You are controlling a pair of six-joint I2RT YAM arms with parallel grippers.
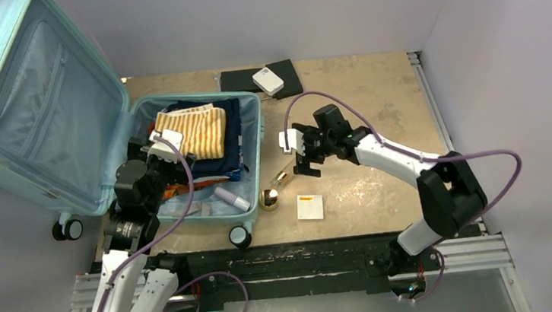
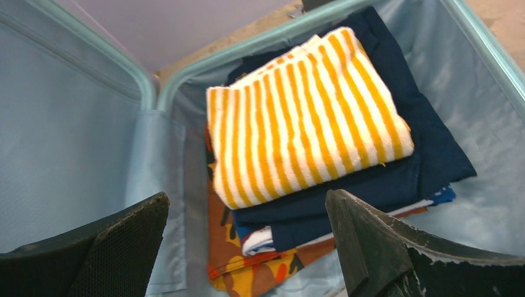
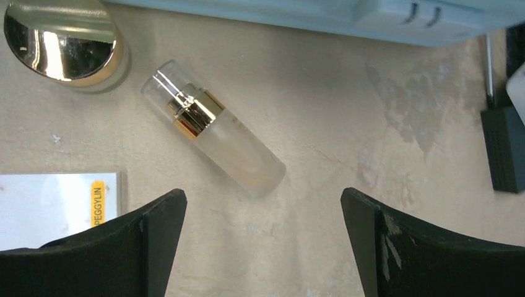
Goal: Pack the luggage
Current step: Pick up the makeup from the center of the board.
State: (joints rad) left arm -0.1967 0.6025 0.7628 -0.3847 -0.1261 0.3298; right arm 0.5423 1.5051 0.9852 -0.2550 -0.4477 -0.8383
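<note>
Left gripper [image 2: 247,198]: jaws wide apart, empty, hovering inside open suitcase [image 1: 32,111] at left of table [image 1: 375,108]. Striped towel [image 2: 303,117] on navy clothes just ahead.

Right gripper [image 3: 263,195]: spread wide, empty, over table right of suitcase. Frosted bottle [image 3: 213,137] lying below, gold cap [image 3: 62,40] beside, suitcase wall beyond.

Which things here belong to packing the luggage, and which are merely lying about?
Part of the job: pale mint hard-shell suitcase; folded yellow-and-white striped cloth; folded navy garment; frosted glass bottle with gold collar, probably next.
Lying about for now: round gold-lidded jar; white card; black flat pad; small white box upon it.
</note>
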